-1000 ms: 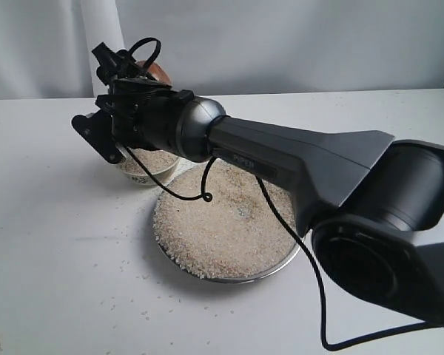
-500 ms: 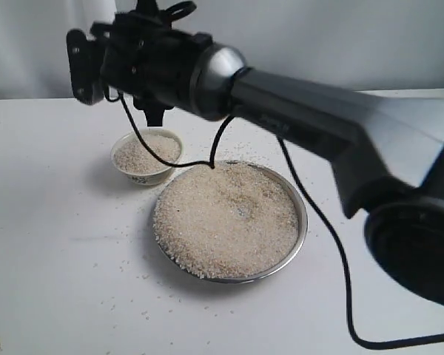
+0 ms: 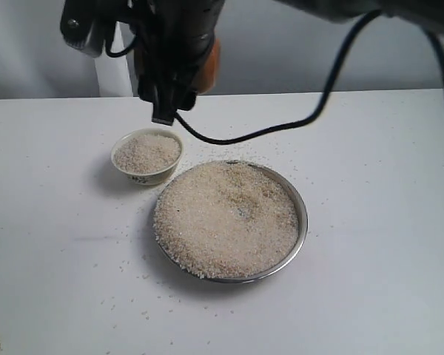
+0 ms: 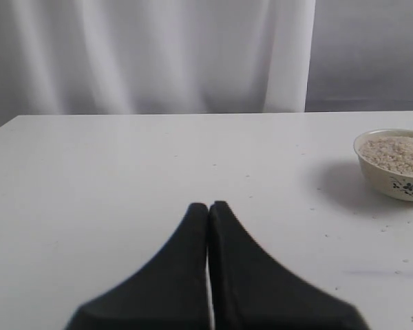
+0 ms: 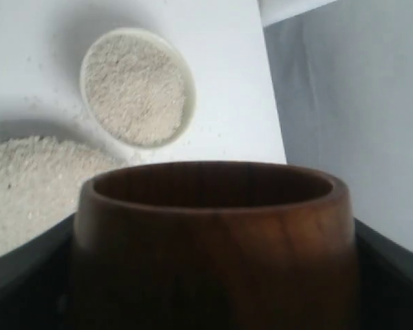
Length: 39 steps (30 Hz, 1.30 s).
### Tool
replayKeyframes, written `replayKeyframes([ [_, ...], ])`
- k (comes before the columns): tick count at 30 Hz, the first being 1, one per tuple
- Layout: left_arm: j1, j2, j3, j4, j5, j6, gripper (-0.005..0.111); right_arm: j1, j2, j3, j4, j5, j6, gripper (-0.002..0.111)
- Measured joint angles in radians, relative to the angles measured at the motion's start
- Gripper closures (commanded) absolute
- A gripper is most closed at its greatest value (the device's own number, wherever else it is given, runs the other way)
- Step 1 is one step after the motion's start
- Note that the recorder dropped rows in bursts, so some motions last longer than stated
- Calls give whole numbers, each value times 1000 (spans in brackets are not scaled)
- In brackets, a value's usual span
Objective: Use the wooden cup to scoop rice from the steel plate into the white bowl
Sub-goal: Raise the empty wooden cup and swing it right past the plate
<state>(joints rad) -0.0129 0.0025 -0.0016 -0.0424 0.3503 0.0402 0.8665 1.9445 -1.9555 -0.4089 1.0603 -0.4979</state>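
Wooden cup (image 5: 213, 240), clamped between the right fingers (image 5: 392, 275), hangs raised over the tabletop (image 3: 370, 148) close to the white bowl (image 3: 144, 177); the left fingers (image 4: 193, 254) are pressed together on nothing. For a further scoop, tip the cup's mouth low into the rice (image 3: 226, 218), skim shallowly and level it before lifting. The bowl looks nearly full, so pour slowly. Count: one cup, one bowl, one steel plate (image 3: 302, 214), two sets of fingers.
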Motion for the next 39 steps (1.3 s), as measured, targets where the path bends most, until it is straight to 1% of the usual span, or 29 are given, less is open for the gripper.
replayKeyframes([
  [3, 0, 0, 0, 0, 0, 0, 107, -9, -104, 134, 8, -4, 4, 108],
  [7, 0, 0, 0, 0, 0, 0, 107, -50, -247, 320, 72, -70, 28, 108],
  [10, 0, 0, 0, 0, 0, 0, 107, -104, -376, 466, 137, -147, 35, 108],
  [13, 0, 0, 0, 0, 0, 0, 107, -179, -497, 623, 178, -260, 52, 108],
  [14, 0, 0, 0, 0, 0, 0, 107, -236, -582, 739, 215, -366, 64, 108],
  [17, 0, 0, 0, 0, 0, 0, 107, -316, -690, 910, 292, -549, 71, 108],
  [18, 0, 0, 0, 0, 0, 0, 107, -360, -749, 1008, 345, -659, 71, 108],
  [20, 0, 0, 0, 0, 0, 0, 107, -396, -789, 1105, 384, -770, 76, 108],
  [22, 0, 0, 0, 0, 0, 0, 107, -432, -812, 1202, 464, -886, 81, 108],
  [25, 0, 0, 0, 0, 0, 0, 107, -438, -818, 1307, 611, -1042, 83, 108],
  [28, 0, 0, 0, 0, 0, 0, 107, -438, -820, 1476, 723, -1294, 107, 108],
  [29, 0, 0, 0, 0, 0, 0, 107, -438, -820, 1545, 734, -1396, 137, 108],
  [34, 0, 0, 0, 0, 0, 0, 107, -438, -789, 1730, 730, -1708, 241, 108],
  [37, 0, 0, 0, 0, 0, 0, 107, -438, -689, 1744, 693, -1774, 257, 108],
  [39, 0, 0, 0, 0, 0, 0, 107, -438, -566, 1744, 675, -1856, 259, 108],
])
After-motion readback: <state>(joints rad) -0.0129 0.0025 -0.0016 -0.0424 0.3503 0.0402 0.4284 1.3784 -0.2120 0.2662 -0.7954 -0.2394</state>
